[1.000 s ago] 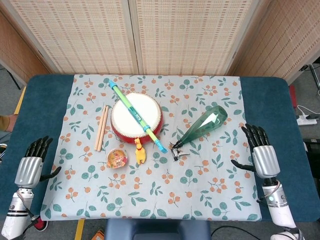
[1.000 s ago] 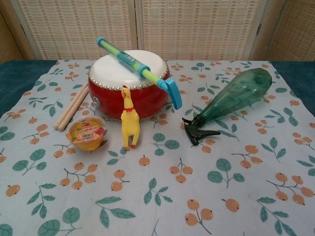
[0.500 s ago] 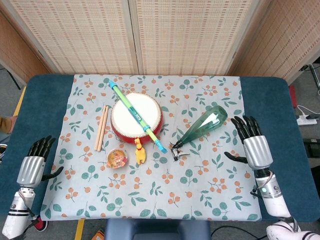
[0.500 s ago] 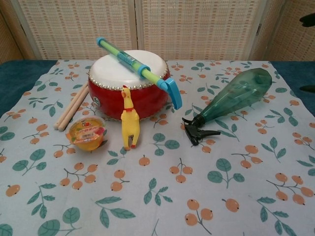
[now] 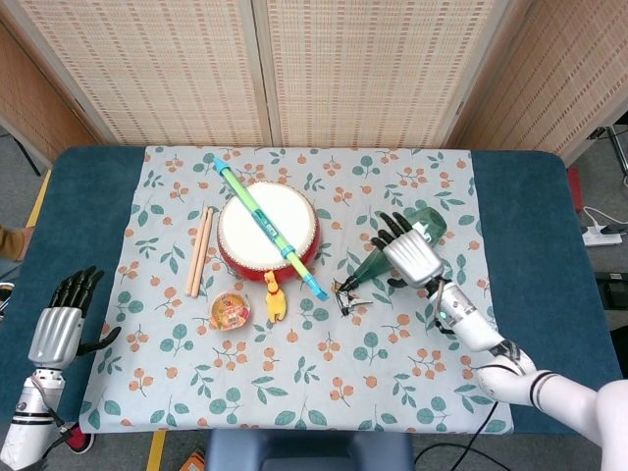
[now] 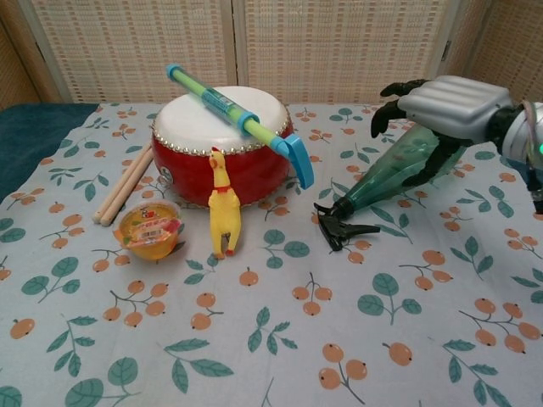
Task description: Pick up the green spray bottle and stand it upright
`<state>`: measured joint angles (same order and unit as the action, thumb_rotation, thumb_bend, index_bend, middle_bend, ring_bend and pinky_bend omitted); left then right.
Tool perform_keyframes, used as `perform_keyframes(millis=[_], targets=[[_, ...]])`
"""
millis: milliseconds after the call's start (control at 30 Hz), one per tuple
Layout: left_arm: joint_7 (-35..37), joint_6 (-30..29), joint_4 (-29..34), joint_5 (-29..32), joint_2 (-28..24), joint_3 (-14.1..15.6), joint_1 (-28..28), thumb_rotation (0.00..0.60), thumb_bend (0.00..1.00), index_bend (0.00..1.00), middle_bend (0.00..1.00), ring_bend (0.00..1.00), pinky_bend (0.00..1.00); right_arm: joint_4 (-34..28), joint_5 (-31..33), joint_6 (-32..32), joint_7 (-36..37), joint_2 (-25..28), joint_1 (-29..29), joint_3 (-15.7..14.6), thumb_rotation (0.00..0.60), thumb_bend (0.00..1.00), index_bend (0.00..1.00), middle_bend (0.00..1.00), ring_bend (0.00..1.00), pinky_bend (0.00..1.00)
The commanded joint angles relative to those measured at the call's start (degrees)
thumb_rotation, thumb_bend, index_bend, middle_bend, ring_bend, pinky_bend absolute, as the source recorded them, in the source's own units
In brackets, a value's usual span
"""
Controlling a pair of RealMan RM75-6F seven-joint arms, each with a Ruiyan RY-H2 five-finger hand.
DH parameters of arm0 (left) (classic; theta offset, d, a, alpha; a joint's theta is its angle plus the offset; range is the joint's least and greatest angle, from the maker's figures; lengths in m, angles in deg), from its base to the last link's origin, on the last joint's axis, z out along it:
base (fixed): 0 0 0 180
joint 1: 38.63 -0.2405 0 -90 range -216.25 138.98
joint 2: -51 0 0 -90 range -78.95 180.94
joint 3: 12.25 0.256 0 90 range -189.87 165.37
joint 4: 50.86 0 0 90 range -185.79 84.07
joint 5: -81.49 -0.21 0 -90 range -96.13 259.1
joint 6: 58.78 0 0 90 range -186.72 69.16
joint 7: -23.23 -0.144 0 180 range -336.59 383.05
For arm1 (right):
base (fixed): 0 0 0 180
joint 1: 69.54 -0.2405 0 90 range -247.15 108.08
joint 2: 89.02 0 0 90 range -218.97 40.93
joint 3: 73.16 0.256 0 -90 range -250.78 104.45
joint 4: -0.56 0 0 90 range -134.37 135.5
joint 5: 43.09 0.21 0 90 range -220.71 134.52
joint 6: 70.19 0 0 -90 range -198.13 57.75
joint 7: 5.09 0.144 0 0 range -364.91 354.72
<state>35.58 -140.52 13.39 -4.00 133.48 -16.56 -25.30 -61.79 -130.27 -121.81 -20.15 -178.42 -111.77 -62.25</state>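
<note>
The right hand [image 5: 413,257] is above the middle of the green spray bottle [image 6: 399,170], with its fingers spread and bent downward over the bottle body. In the chest view the hand [image 6: 445,106] covers the upper part of the bottle, but it is not possible to tell if the fingers already touch it; they are not closed around it. The bottle lies on its side on the flowered cloth [image 5: 294,373], to the right of the drum, with its black trigger head [image 6: 339,225] pointing toward the front edge of the table and its wide end toward the far right.

The left hand [image 5: 61,329] is well apart from all things, over the blue table [image 5: 59,216] beside the left edge of the cloth, fingers extended and holding nothing.

A blue-green toy water squirter lies across the top of the red drum [image 5: 267,231]. Two wooden drumsticks [image 5: 199,251] lie left of the drum. A yellow rubber chicken [image 6: 223,212] leans at the drum's front, and a jelly cup [image 6: 149,229] is just beside it.
</note>
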Motion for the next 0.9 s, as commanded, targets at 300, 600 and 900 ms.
perform_keyframes(millis=[300,600,900], targets=[[2.9,0.0,-1.3,0.3,-0.2,0.0,-0.4,0.600,0.18,0.00,0.00,0.00,0.08,3.6,5.0,8.1,-18.6,-5.7,-6.5,-0.6,0.600,0.00,0.33,0.29,0.05,0.11],[3.8,0.2,-1.9,0.1,0.0,0.1,-0.2,0.600,0.19,0.00,0.00,0.00,0.08,3.8,7.5,8.5,-23.7,-6.9,-7.6,-1.8,0.600,0.00,0.38,0.32,0.06,0.11],[4.1,0.4,-2.2,0.1,0.1,0.0,-0.1,0.600,0.19,0.00,0.00,0.00,0.08,8.2,8.4,8.7,-23.8,-9.5,-8.6,-3.0,0.600,0.00,0.45,0.36,0.10,0.12]])
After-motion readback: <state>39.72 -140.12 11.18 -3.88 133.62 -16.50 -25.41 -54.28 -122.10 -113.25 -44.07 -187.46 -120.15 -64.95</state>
